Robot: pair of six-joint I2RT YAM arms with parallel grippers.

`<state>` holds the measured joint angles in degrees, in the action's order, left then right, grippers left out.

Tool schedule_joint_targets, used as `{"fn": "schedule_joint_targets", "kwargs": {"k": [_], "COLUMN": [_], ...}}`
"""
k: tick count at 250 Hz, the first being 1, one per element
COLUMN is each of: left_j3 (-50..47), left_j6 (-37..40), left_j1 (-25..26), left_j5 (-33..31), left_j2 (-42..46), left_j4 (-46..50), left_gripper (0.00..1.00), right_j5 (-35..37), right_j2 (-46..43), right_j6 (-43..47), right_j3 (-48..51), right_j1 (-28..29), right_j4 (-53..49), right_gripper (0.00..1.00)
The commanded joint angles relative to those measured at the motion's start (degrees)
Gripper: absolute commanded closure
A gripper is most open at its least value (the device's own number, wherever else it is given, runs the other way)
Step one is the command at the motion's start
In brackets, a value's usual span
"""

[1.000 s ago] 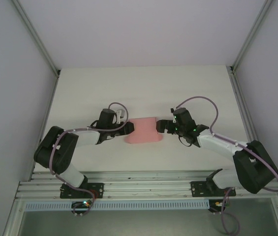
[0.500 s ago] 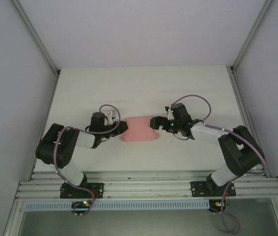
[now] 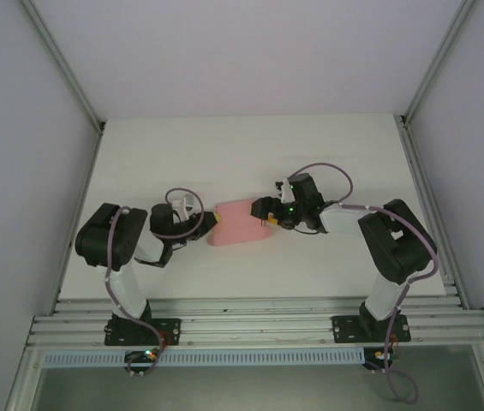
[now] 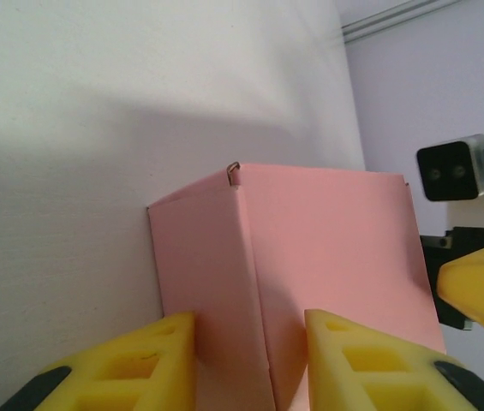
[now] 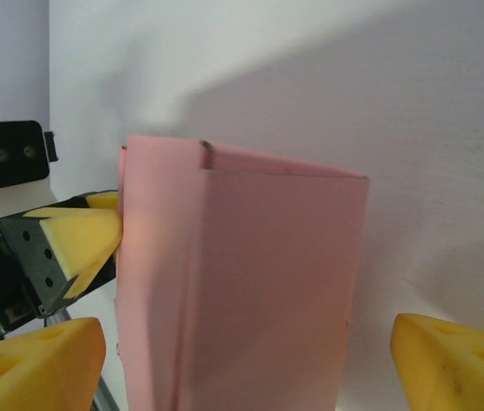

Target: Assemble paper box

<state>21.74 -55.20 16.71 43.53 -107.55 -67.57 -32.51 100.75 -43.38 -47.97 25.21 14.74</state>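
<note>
The paper box [image 3: 238,224] is a low pink card box lying on the white table [image 3: 250,154] between my two arms. My left gripper [image 3: 213,224] is at the box's left end. In the left wrist view its yellow fingers [image 4: 130,364] press against a folded edge of the box [image 4: 327,248], one on the side wall and one on the top face. My right gripper [image 3: 263,211] is at the right end. In the right wrist view it stands open [image 5: 246,330], its fingers [image 5: 456,360] straddling the box [image 5: 250,282] with a gap on the right side.
Grey walls close in the table on both sides, with slanted frame posts [image 3: 63,64] at the back corners. An aluminium rail [image 3: 250,321] carrying both arm bases runs along the near edge. The far half of the table is open surface.
Both arms have folded in and shifted left, and the box has slid left with them. The right gripper has come further over the box's right end.
</note>
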Motion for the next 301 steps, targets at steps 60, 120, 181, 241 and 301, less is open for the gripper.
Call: {"fn": "schedule_joint_targets", "kwargs": {"k": [60,120,181,241,301], "left_j3": [-0.12,1.20,6.56,20.81,22.20], "left_j6": [-3.07,-1.91,9.11,44.56,67.61], "left_j1": [-0.39,-0.32,2.05,17.20,26.03], "left_j5": [0.96,1.27,-3.48,-38.81,-37.58], "left_j2": [-3.01,-0.01,13.94,32.36,35.50], "left_j4": [-4.41,-3.00,19.01,64.46,65.89], "left_gripper": [0.64,0.56,0.00,0.00,0.00], "right_j5": [-8.14,-7.15,-5.01,-3.74,-6.80], "right_j2": [4.02,1.27,-4.59,-9.96,-13.40], "right_j6": [-5.62,-5.29,-6.48,-10.89,-19.05], "right_j3": [-1.86,-0.73,1.79,2.68,-3.31], "right_j1": [-0.03,-0.72,-3.02,-7.85,-13.56], "right_j4": [8.41,7.37,4.12,-2.62,-18.08], "right_gripper": [0.35,0.46,0.49,0.53,0.56]}}
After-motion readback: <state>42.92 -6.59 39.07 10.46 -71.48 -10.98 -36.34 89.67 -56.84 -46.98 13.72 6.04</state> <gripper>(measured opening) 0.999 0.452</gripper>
